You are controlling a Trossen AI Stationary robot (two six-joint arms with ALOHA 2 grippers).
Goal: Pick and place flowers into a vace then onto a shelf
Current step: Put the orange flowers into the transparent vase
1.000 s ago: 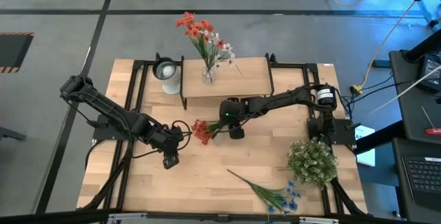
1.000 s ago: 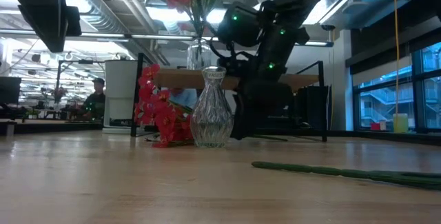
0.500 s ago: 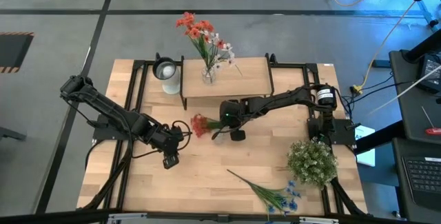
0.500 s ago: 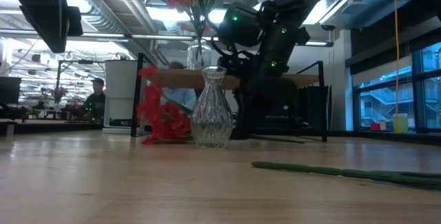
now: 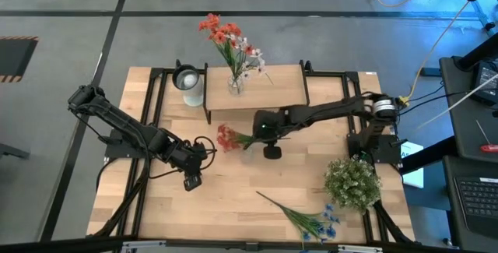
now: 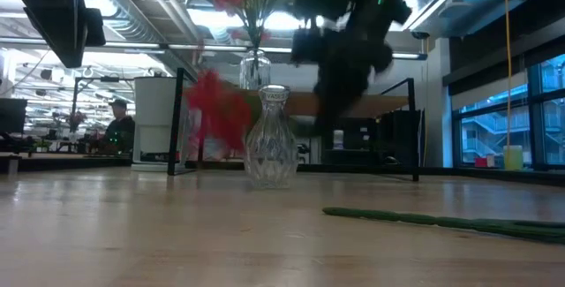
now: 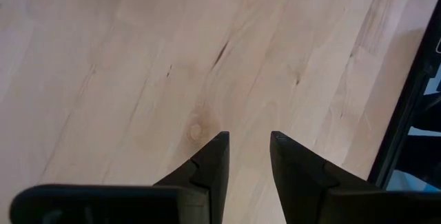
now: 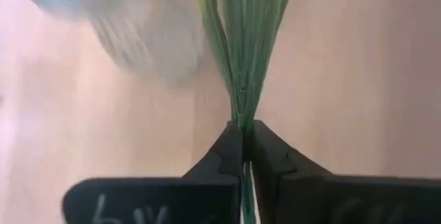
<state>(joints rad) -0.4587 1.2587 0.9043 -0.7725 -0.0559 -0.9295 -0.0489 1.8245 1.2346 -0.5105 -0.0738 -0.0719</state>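
Observation:
My right gripper (image 5: 255, 136) is over the table's middle, just in front of the shelf (image 5: 280, 89), shut on a bunch of red flowers (image 5: 227, 138). Their blossoms (image 6: 216, 110) hang blurred beside a clear glass vase (image 6: 274, 137) that stands on its base on the table. A second vase with flowers (image 5: 232, 70) stands on the shelf. Blue flowers (image 5: 307, 220) lie flat near the front edge. My left gripper (image 5: 192, 181) hovers open over bare wood (image 7: 207, 65), left of centre, with nothing between its fingers. My right gripper pinches the bunch's green stems (image 8: 242, 114) between its two fingertips. The fingers come from the table's right and run roughly along the stems, which fan out ahead of them. The red blossoms point toward the table's left, and the bunch is lifted clear of the table.
A bushy green-and-white plant (image 5: 352, 181) stands at the right front. A white cylinder (image 5: 188, 82) stands left of the shelf. Black frame rails (image 5: 152, 105) run along the table's sides. Bare wood (image 5: 233, 198) lies between the arms and the front edge.
The red flowers, which lay on the table a second ago, have risen clear of it with my right gripper. The blossoms have swung up and a little toward the far edge. The right arm has drawn slightly toward the table's right.

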